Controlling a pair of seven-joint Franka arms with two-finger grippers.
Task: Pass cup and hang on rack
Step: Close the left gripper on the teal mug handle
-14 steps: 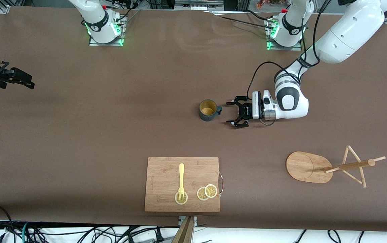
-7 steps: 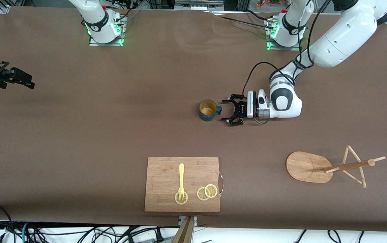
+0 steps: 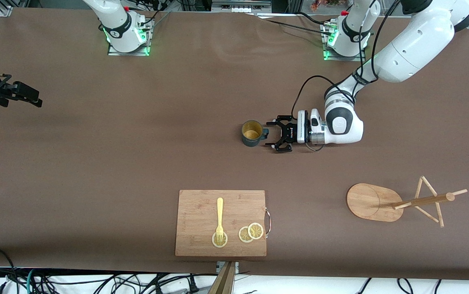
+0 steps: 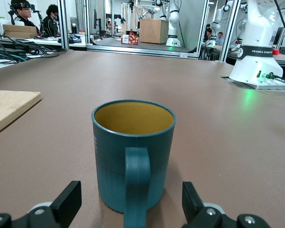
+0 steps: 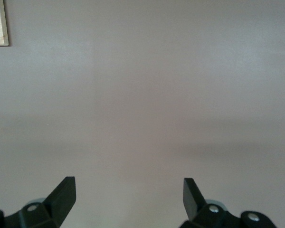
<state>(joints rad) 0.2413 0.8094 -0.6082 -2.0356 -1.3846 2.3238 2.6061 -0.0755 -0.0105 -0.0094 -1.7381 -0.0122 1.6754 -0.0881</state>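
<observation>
Waiting at the right arm's end of the table, the right gripper (image 3: pixel 34 99) hung over bare tabletop with its fingers (image 5: pixel 64 192) spread wide and nothing between them; that arm looked parked until its share of the pass came up.

Toward the middle, the wooden cutting board (image 3: pixel 202 241) lay nearest the front camera, carrying a yellow fork (image 3: pixel 219 216) whose tines rested on one lemon slice (image 3: pixel 219 240), with two more overlapping lemon slices (image 3: pixel 251 232) beside it. None of that seemed to belong to the job.

Farther from the camera than the board stood the cup (image 3: pixel 252 133), upright on the table, its yellowish inside apparently empty and its handle (image 4: pixel 137 183) turned toward the left arm's end. That orientation suited a side approach: the left gripper (image 3: pixel 274 134) lay low and level just beside the cup, its fingers (image 4: pixel 69 202) apart on either side of the handle and not visibly touching it, so the grasp was probably about to be made.

At the left arm's end, nearer the camera, the rack (image 3: pixel 373 202) stood on its oval base with every peg (image 3: pixel 459 192) bare, so the hanging was not yet done.
</observation>
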